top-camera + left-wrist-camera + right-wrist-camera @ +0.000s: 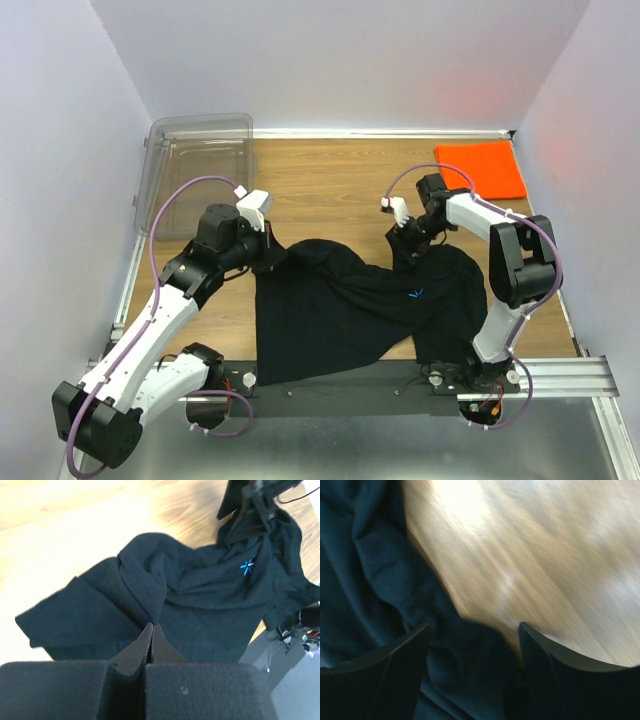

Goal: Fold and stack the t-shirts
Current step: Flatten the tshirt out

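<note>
- The clear plastic bin sits at ten o'clock on the bench, well apart from the cloth. I judge it plays no part in this step.
- My left claw is pressed together on a ridge of the black t-shirt at the shirt's ten o'clock edge. The fabric gathers into a pleat that runs right into the closed tips, so this corner is mine to steer.
- The black t-shirt lies crumpled and unfolded across the near middle of the bench, with its near hem spilling over the rail at six o'clock. Pulled from both upper corners, it should spread flat for a fold.
- Its blue starburst logo faces up at about three o'clock on the shirt, just below my other arm.
- My right claw is at the shirt's one o'clock corner. Its fingers are spread, with dark cloth bunched between them. That view is blurred, so I cannot tell whether they bear on the cloth yet.
- The orange t-shirt rests at one o'clock in the far corner. It is already a neat flat rectangle, probably the base of the stack for the black one.
</note>
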